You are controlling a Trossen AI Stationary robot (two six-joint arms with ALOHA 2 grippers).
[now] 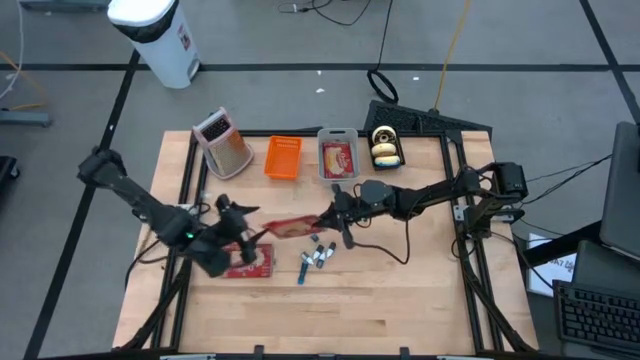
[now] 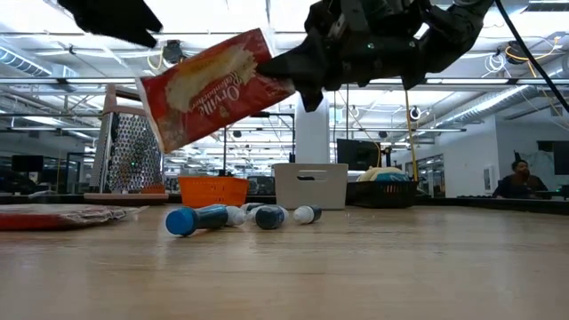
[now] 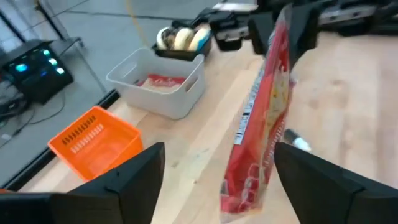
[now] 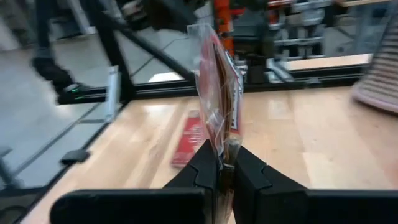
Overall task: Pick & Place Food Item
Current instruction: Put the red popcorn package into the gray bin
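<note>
Aloft, red popcorn bag (image 2: 213, 84) pinched by right fingers (image 4: 224, 163); left fingers (image 3: 149, 168) wide.

Counter (image 1: 400, 290), wooden. Back row: grater (image 1: 222, 143), orange basket (image 1: 283, 158), grey bin (image 1: 338, 155), black tray (image 1: 387, 148). Centre: red packet (image 1: 293, 227) pinched by right claw (image 1: 327, 217); left claw (image 1: 240, 224) near its other end. Markers (image 1: 317, 257) beside a flat red packet (image 1: 250, 263).

My right arm stretches across the middle of the frame, its gripper (image 4: 225, 167) level, fingers pinched tight together. My left arm bends in from the left edge, its gripper (image 3: 217, 177) tilted downward with fingers spread wide.
</note>
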